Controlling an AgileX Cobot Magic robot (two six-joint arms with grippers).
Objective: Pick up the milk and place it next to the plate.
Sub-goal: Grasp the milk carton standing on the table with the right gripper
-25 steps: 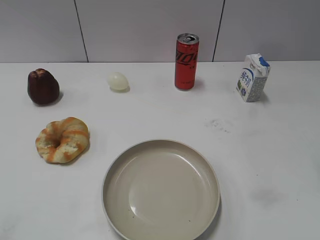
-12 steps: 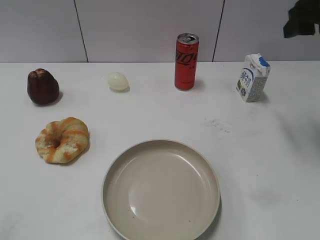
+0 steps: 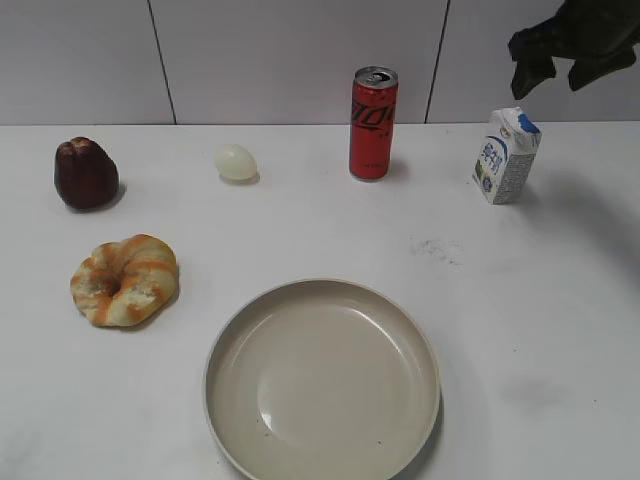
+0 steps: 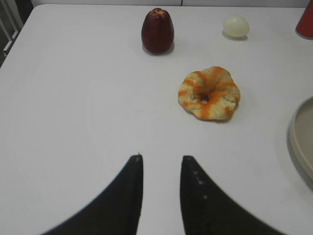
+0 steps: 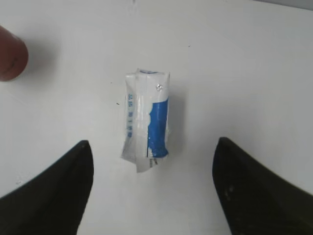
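The milk (image 3: 506,155) is a small white carton with a blue top, standing upright at the back right of the table. From above it shows in the right wrist view (image 5: 146,120). My right gripper (image 3: 562,62) hangs in the air above and slightly right of the carton, open wide and empty; in the right wrist view (image 5: 153,143) the carton lies between and ahead of its jaws. The cream plate (image 3: 225,345) sits at the front centre; its rim shows in the left wrist view (image 4: 299,142). My left gripper (image 4: 161,157) is open, empty, over bare table.
A tall red can (image 3: 373,122) stands left of the milk, also at the right wrist view's left edge (image 5: 11,54). A white egg (image 3: 236,162), a dark red fruit (image 3: 86,173) and an orange-striped bread ring (image 3: 125,279) lie on the left.
My right gripper has come into the exterior view from the upper right and moved left and down to above the milk. Nothing on the table has moved.
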